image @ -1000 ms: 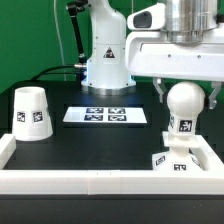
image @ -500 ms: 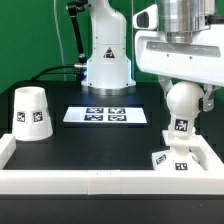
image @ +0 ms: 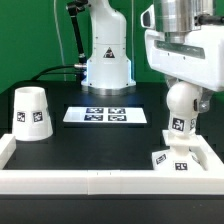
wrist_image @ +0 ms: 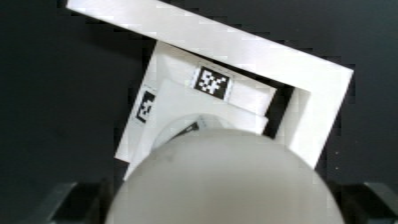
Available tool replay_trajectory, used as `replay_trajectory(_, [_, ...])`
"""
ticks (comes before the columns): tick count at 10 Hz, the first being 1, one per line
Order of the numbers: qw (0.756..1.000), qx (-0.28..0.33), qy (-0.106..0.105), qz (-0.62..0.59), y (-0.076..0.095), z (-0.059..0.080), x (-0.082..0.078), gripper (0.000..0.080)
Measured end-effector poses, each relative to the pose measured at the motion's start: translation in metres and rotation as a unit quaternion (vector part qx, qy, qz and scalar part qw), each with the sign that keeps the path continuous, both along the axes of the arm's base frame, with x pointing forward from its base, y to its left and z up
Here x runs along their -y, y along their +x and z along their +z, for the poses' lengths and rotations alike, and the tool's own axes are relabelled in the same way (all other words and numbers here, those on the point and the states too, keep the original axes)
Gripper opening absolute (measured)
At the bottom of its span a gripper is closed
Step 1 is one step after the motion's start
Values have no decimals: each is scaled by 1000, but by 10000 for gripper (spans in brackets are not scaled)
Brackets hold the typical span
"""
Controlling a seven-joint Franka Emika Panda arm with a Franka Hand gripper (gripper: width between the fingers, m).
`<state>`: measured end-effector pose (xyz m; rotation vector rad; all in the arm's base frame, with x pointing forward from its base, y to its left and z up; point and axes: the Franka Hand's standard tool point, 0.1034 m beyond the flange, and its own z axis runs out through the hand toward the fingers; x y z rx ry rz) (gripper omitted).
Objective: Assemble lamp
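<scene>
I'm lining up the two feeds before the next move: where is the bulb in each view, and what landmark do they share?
Exterior view: the bulb is toward the exterior view's right, directly above the base.
Wrist view: the bulb is the large blurred dome nearest the camera, in front of the base.
Shared landmark: the tagged base.

Bright, even light from above fills both small, grainy pictures. In the exterior view, white surfaces wash out slightly against the matte black table point(image: 90, 140), and shadows are soft. In the wrist view, the bulb point(wrist_image: 222, 180) looms close, grey and blurred; the base point(wrist_image: 210, 95) beyond is sharper.
</scene>
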<state>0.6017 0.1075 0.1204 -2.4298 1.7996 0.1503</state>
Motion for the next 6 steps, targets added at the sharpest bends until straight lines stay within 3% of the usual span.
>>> replay_trajectory(2, [999, 7, -2, 50, 0, 0, 1, 696])
replay_trajectory(4, [995, 14, -7, 99, 0, 1, 1, 698])
replay_trajectory(6, [976, 28, -20, 215, -2, 1, 0, 698])
